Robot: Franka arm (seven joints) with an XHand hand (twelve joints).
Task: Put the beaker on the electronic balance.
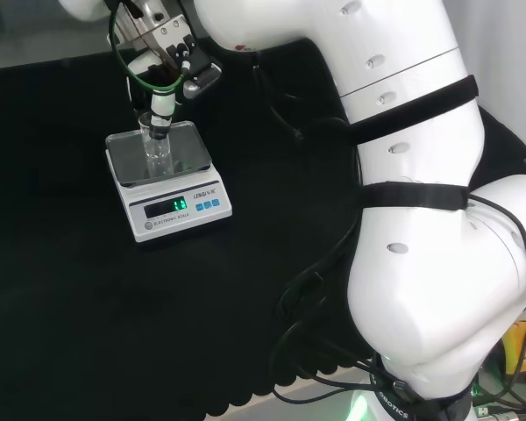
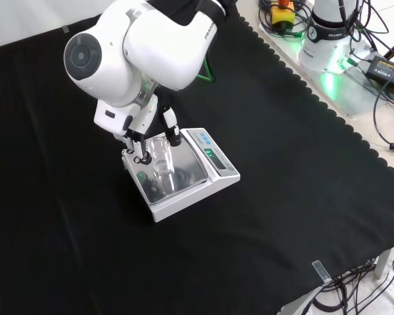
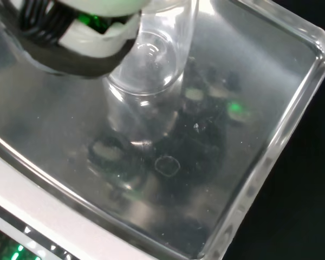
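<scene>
standing upright on balance (image 2: 213, 172) pan: beaker (image 2: 161, 158), hand (image 2: 139, 146) pinching it.

The hand (image 2: 139, 134) points down from the bent arm, fingers pinched.

Even, bright overhead light; the black cloth bench (image 2: 282, 197) stays matte with faint shadows. Shiny steel pan of the white electronic balance (image 3: 249, 135) mirrors blurry reflections and green glints. Wrist view: close white hand (image 3: 86, 32) out of focus.
</scene>
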